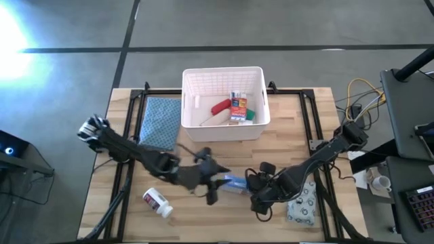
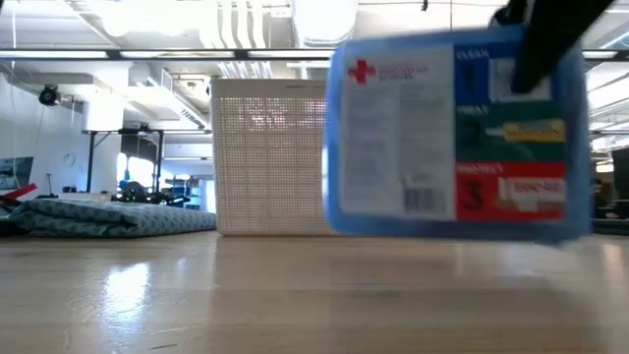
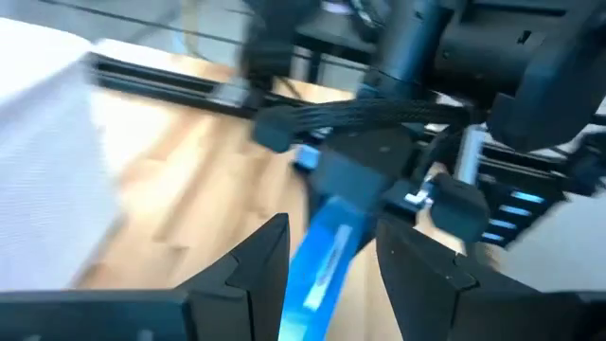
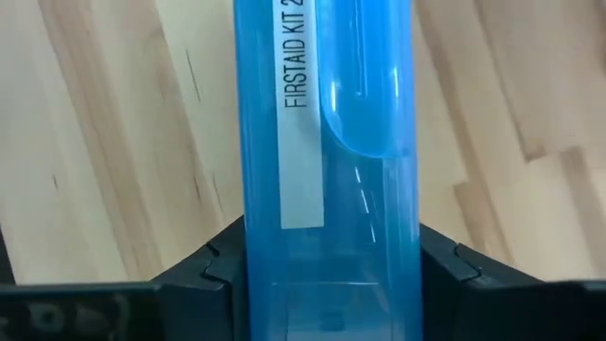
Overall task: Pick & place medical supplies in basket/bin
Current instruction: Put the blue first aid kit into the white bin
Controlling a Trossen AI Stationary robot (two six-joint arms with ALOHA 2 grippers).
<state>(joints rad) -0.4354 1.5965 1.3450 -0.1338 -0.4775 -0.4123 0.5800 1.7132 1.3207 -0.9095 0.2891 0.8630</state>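
Blue pack (image 4: pixel 327 161), labelled as a first-aid kit: edge-on between right gripper (image 4: pixel 327 284) fingers (image 4: pixel 204 275), which clamp its two flat faces. Left gripper (image 3: pixel 331 260) fingers (image 3: pixel 256 260) are part open, clear of the pack and holding nothing. Pack is held above the table (image 1: pixel 203 149), at its front centre, between both arms. Basket (image 1: pixel 222 76): at the table's far edge, containing a red tube (image 1: pixel 220 106) and small coloured boxes (image 1: pixel 238 107). Pill bottle (image 1: pixel 157 202): lying front left. Patterned pouch (image 1: pixel 303 203): front right, beside the right arm. Blue cloth (image 1: pixel 161 122): left of basket.
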